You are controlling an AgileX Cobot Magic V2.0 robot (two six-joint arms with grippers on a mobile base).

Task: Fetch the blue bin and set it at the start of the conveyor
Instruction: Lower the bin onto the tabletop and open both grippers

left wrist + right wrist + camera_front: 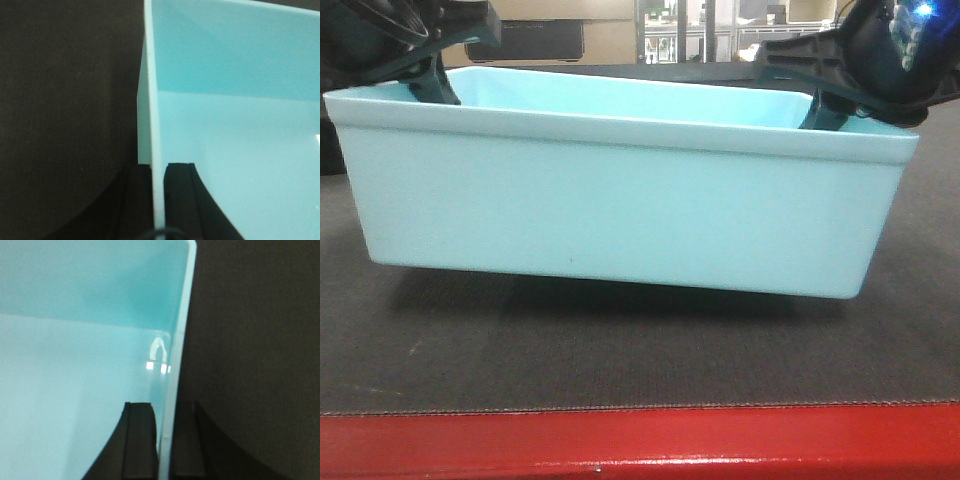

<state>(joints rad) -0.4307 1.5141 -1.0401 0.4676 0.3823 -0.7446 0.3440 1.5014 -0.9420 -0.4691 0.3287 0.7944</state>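
Pale aqua-blue plastic fills the front view: the blue bin is held over the conveyor start, the dark grey woven belt, set back from the glossy red edge. Its long axis is laid left to right, roughly parallel to that edge, and nothing can be seen inside it.

The left claw is clamped on the left short wall and the right claw on the right short wall, so the bin is spanned end to end between the two arms and neither is nearer. In the left wrist view the thin wall is pinched by the left claw, one finger inside the bin and one outside; the same straddling grip is shown for the right claw in the right wrist view.

A dark shadow band is seen under the bin's base, and the base is drawn slightly lower at the right. Contact with the belt is ruled out by the front view.

The bin is judged to be already above its target, so a level, straight lowering by both arms together is called for, and only then should the claws be parted.
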